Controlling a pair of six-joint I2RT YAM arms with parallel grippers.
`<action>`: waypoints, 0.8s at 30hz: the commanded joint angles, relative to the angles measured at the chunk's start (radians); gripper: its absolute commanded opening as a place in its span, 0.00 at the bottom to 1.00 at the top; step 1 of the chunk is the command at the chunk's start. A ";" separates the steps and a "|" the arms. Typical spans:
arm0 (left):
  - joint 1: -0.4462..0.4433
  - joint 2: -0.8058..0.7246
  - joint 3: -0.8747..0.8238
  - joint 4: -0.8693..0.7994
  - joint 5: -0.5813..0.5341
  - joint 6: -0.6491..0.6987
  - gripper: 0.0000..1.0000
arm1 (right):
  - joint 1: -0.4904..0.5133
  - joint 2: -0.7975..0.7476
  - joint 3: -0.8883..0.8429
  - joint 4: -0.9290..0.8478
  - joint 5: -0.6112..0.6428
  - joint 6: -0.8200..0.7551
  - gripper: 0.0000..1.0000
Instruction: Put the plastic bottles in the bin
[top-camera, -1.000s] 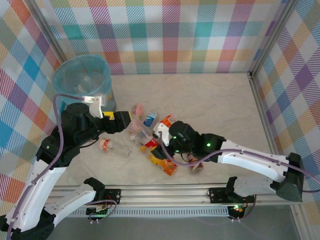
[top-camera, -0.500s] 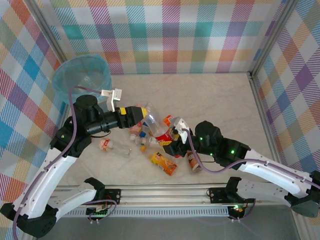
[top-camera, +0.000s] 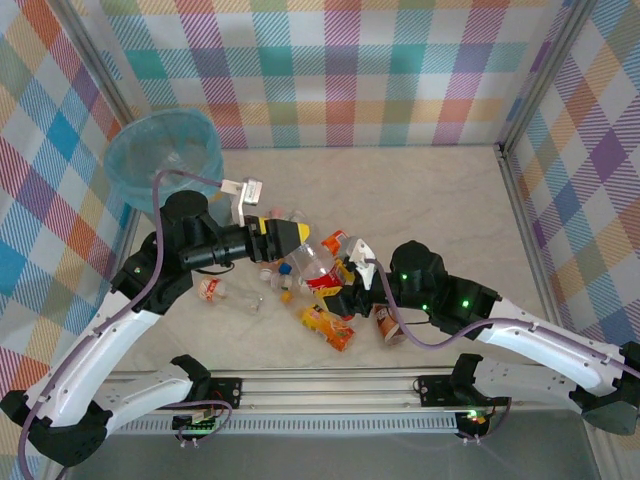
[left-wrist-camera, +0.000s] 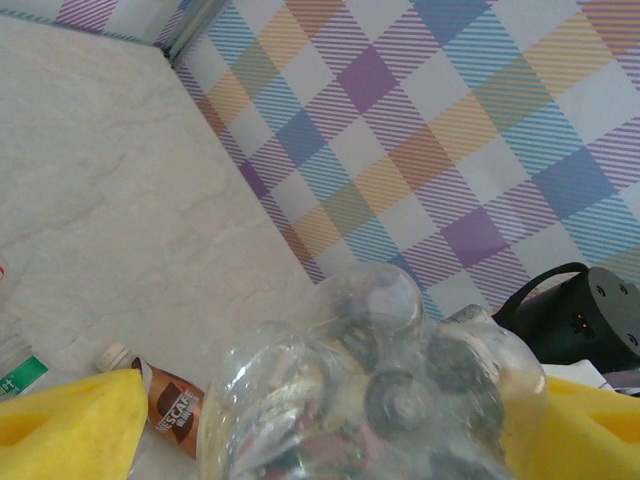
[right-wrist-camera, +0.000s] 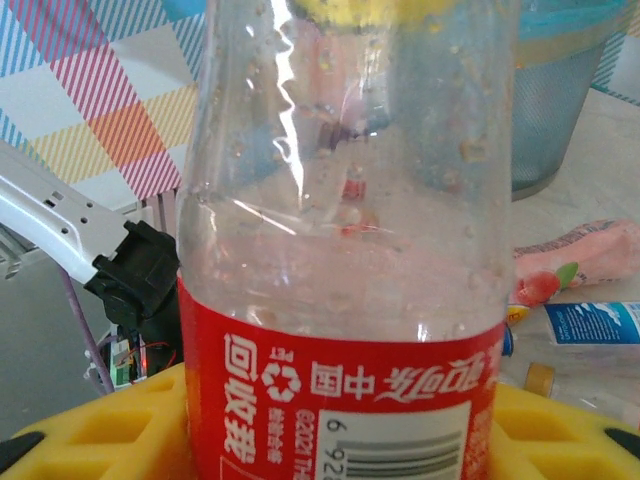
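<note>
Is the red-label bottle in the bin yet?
Out. The right gripper holds the bottle by its label end, well apart from the bin at the far left.

Clear bottle (left-wrist-camera: 380, 400) between yellow fingers (left-wrist-camera: 60, 432)

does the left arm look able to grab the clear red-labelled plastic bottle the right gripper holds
Likely yes: the left gripper sits open around the bottle's free base, opposite the right gripper.

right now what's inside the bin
The bin shows a light blue bag lining; whether anything lies inside is too hazy to tell. The left arm and its cable cover the near rim.
</note>
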 joint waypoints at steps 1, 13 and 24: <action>-0.018 -0.010 -0.010 0.028 -0.016 0.016 0.88 | 0.006 -0.001 0.019 0.082 -0.040 0.020 0.53; -0.020 -0.032 -0.019 0.022 -0.069 0.034 0.65 | 0.006 0.027 0.038 0.069 -0.020 0.022 0.57; -0.020 -0.118 0.012 -0.033 -0.428 0.071 0.54 | 0.006 0.030 0.068 0.041 0.152 0.049 0.92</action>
